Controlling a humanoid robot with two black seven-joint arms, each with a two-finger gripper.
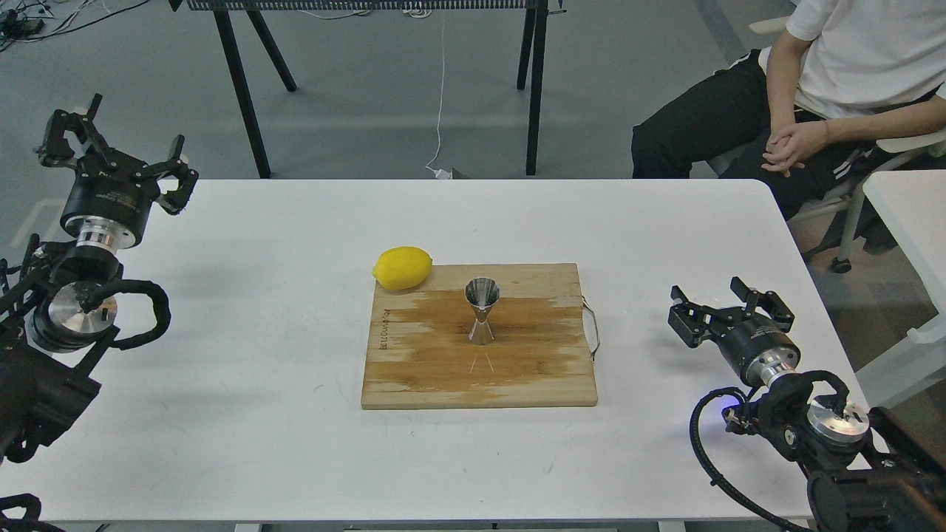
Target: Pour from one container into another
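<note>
Head view: we have both arms in shot, and the steel jigger (482, 312) stands upright between them.
Right tool (726, 310): spread wide and low over the worktop (259, 369), with nothing we can see between the fingers.
Left tool (118, 151): also spread and empty, held high off the far left corner.
Glass cup: we can't make it out anywhere; clear glass on white could be hiding it.
Key relation: the jigger lies to the left of the right tool, well apart, with its long axis vertical. Our right arm looks the nearer one.
Jigger: polished hourglass, two cones pinched at a narrow waist, mouth open upward, probably slick.
Board (414, 369): pale wood, darkly stained around and beyond the jigger, wire handle toward the right tool.
Lemon (403, 267): dimpled yellow, at the board's far left corner.
Our call: find the cup before any pour.
</note>
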